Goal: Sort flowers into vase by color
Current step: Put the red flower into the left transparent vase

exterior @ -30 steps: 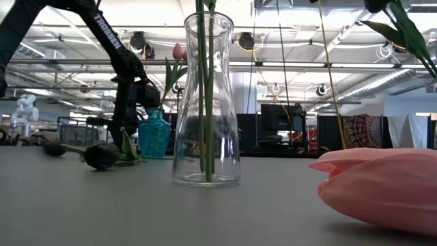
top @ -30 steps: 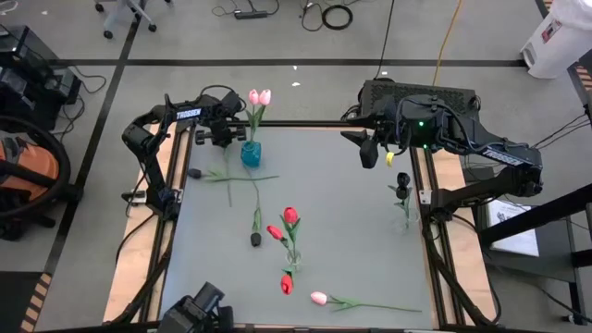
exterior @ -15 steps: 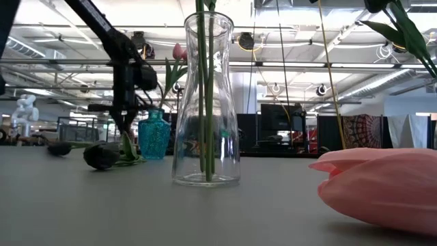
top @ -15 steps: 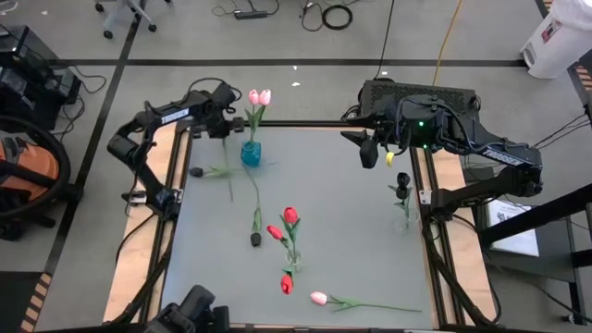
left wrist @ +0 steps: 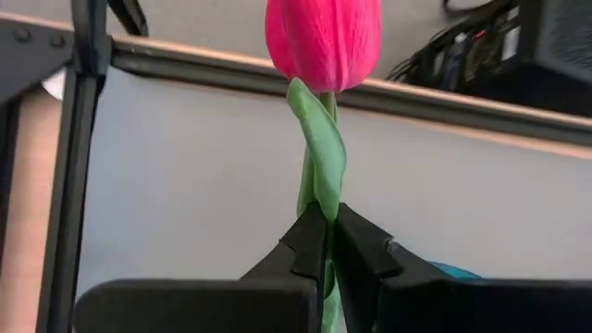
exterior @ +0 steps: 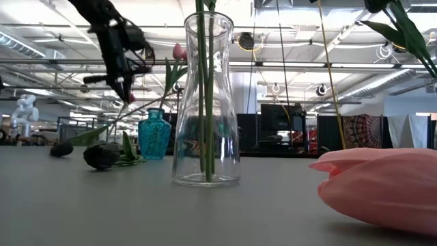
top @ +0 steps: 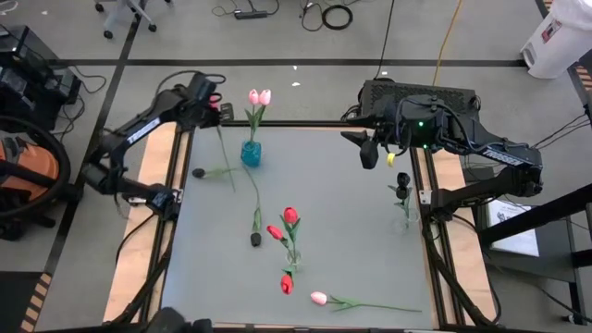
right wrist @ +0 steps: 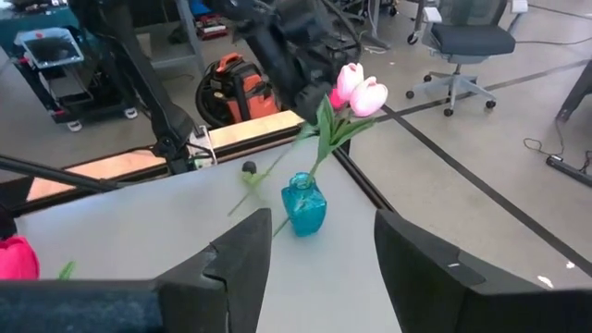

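Note:
My left gripper point(top: 215, 113) is up over the table's far left corner, shut on a deep pink tulip point(left wrist: 324, 42). Its green stem point(top: 228, 162) slants down toward the table. Beside it a blue vase point(top: 251, 154) holds two pink tulips point(top: 260, 96). A clear vase point(top: 293, 252) at mid-table holds red tulips point(top: 290, 215). At the right edge another vase point(top: 404, 218) holds two black tulips point(top: 402, 183). Two black tulips point(top: 197, 172) point(top: 255, 239) and a pink one point(top: 318, 298) lie on the table. My right gripper point(top: 368, 153) waits open, high at the far right. My left gripper pinches the tulip's stem and the leaf wrapped round it point(left wrist: 321, 199) between its two fingertips, a little below the head. The fingers slant down from above and lie across the stem. The head sticks out past the fingertips, and the long stem trails down toward the table; whether its end point(exterior: 85, 137) touches I cannot tell.
The table's metal frame point(top: 176, 199) runs along both sides. The blue vase stands close to the trailing stem. Open grey tabletop lies between the clear vase and the right-hand vase. The pink tulip's head point(exterior: 382, 188) lies right in front of the low camera.
My left gripper has risen, staying shut. The deep pink tulip's head end has come up off the table with it, while the stem has swung from lying flat to slanting down.

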Controlling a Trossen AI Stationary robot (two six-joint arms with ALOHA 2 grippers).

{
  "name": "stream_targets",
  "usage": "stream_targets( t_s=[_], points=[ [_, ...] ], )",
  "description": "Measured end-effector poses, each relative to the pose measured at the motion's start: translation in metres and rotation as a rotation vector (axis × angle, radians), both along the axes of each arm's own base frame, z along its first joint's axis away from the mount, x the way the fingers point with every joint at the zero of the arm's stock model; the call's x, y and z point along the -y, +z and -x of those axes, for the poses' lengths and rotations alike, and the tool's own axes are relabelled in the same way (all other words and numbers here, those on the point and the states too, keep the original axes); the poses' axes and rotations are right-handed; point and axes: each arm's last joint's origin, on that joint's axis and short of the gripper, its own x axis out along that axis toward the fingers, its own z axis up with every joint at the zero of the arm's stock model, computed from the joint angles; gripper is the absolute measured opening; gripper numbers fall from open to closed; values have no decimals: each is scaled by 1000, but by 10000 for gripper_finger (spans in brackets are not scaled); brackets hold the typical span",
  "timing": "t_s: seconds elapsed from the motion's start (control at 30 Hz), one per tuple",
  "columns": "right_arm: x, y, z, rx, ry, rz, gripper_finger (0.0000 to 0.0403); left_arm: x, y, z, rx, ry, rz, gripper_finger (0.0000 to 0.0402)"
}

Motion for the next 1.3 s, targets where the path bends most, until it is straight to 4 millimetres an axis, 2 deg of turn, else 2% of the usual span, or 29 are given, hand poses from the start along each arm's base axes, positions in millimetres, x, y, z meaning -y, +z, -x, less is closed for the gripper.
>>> stream_targets(
  t_s=[0.4,0.77,1.07,1.3],
  points=[
    [0,-4,1,-70,27,60,185,56,54,25,121,-92,-186,20],
    [0,-4,1,-71,27,63,185,109,91,42,288,-212,-392,20],
    [0,-4,1,-77,34,79,185,145,130,42,584,-464,-675,20],
    [-1,-2,0,-51,86,65,185,161,146,28,769,-626,-755,20]
  ],
)
